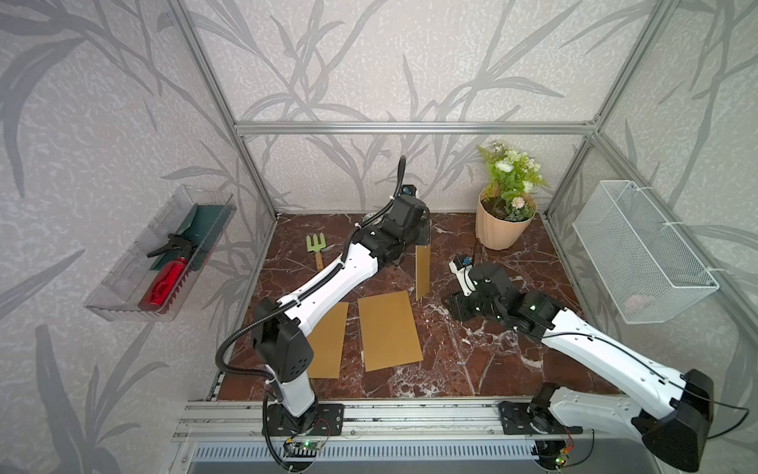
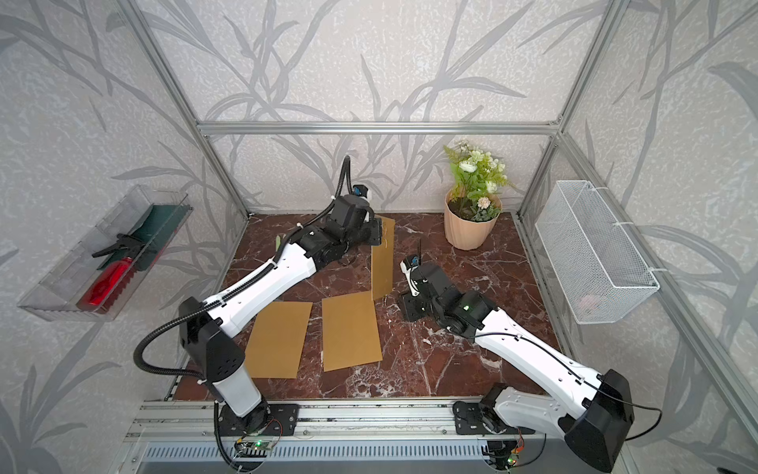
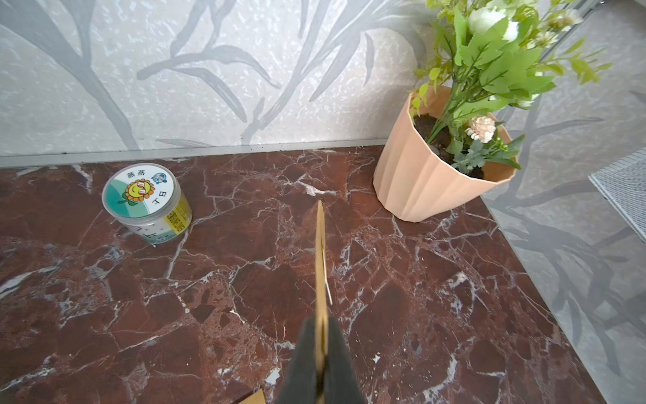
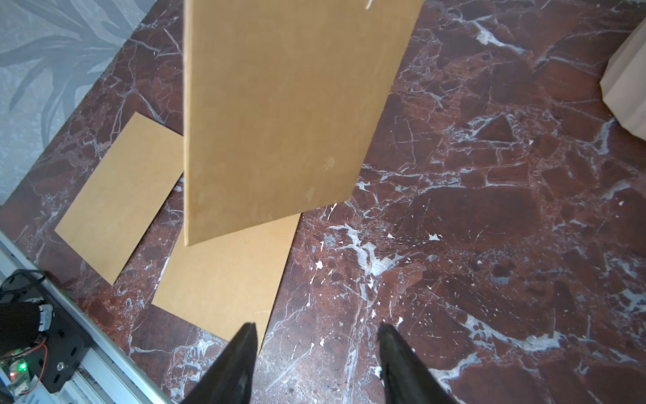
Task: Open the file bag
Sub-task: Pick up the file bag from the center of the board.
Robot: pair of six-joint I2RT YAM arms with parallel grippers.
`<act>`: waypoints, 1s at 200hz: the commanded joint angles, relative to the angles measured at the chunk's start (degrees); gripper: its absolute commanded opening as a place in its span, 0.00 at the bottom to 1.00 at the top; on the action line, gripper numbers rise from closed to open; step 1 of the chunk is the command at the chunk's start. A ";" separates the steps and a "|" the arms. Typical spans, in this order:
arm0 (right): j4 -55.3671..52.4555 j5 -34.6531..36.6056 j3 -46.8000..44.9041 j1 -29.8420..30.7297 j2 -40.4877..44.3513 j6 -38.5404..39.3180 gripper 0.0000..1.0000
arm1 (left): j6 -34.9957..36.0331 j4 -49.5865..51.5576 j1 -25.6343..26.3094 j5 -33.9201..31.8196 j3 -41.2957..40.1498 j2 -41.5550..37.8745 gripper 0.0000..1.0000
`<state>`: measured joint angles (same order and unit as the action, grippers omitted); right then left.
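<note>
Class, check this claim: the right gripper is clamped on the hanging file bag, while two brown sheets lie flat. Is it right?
No: the left gripper is clamped on the hanging file bag, as the left wrist view shows. Two brown sheets lie flat.

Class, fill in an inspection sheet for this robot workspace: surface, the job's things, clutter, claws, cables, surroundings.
Surface: marble table, red-brown, white-veined.
Job's things: upright file bag, held by its top; centre file bag and side file bag lie flat.
Clutter: hand fork, round tin, flower pot.
Claws: left claw shut on upright file bag; right claw open, empty.
Cables: black hose on left arm; thin cable on right arm.
Surroundings: wall tray holding spray bottle; mesh basket.
</note>
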<state>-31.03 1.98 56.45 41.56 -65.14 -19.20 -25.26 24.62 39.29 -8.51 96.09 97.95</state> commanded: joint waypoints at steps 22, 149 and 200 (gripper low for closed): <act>5.30 -12.32 -3.41 -10.24 3.01 0.31 0.58 | -0.01 -14.33 -1.46 5.46 -11.51 -8.67 0.00; 20.24 -37.60 -7.05 -28.95 -1.44 -0.05 0.63 | -6.45 -46.73 -4.90 27.63 -34.57 -16.14 0.00; 28.66 -45.38 -9.62 -32.97 -3.77 -2.51 0.63 | -6.52 -52.72 -5.19 33.27 -38.00 -16.80 0.00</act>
<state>-9.34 -37.04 48.58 10.24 -67.77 -20.10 -31.29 -21.19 34.37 20.40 59.20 83.61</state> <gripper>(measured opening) 0.631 0.048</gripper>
